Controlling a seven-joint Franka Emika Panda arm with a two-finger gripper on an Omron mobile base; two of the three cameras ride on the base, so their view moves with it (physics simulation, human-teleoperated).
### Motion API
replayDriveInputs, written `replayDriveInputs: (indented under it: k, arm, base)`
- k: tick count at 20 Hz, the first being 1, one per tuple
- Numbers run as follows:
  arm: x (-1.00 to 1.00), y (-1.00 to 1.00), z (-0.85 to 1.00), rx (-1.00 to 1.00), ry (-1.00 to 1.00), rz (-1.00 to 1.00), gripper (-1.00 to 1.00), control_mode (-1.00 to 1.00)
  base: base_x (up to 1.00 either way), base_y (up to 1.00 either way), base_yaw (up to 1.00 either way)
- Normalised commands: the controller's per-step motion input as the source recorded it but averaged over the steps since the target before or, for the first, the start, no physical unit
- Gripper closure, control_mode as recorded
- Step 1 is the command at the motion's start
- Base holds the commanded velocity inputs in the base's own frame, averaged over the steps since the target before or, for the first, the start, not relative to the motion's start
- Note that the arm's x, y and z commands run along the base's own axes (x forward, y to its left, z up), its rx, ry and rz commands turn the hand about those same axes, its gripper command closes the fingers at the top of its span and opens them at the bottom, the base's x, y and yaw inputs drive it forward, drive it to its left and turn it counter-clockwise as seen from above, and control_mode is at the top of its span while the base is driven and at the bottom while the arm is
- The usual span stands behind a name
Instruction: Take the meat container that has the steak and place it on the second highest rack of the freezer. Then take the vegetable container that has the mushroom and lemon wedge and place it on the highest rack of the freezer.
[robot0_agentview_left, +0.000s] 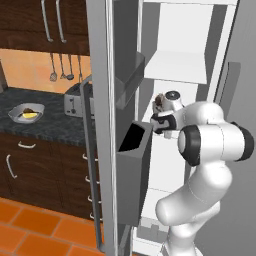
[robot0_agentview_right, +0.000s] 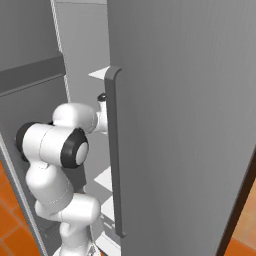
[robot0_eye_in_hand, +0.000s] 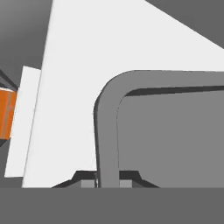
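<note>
A dark speckled counter (robot0_agentview_left: 47, 125) runs along the left, above dark wood drawers (robot0_agentview_left: 30, 165). A silver toaster (robot0_agentview_left: 75, 102) stands at its right end. 4 utensils (robot0_agentview_left: 62, 67) hang on the orange wall below wooden cabinets (robot0_agentview_left: 45, 25), and orange floor tiles (robot0_agentview_left: 30, 230) lie below

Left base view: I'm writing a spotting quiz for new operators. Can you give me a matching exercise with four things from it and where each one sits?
Things:
1. toaster
2. vegetable container
3. utensils
4. door bin

Places:
A. hanging on the orange wall
B. mounted on the inside of the open freezer door
C. on the dark counter, right beside the freezer door
D. on the dark counter, further left

Pairs: 1-C, 2-D, 3-A, 4-B
</note>
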Motion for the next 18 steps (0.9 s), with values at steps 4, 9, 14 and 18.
replayDriveInputs:
  k: [4,9,14,18]
  arm:
    - [0.26,-0.07,-0.01,0.00,0.00,0.00,1.00,-1.00]
    - [0.00,0.00,0.00,0.00,0.00,0.00,1.00,-1.00]
    - [0.00,0.00,0.00,0.00,0.00,0.00,-1.00,-1.00]
    - [0.00,0.00,0.00,0.00,0.00,0.00,-1.00,-1.00]
  base:
    - [0.00,0.00,0.00]
    - [0.00,0.00,0.00]
    - [0.00,0.00,0.00]
    - [0.00,0.00,0.00]
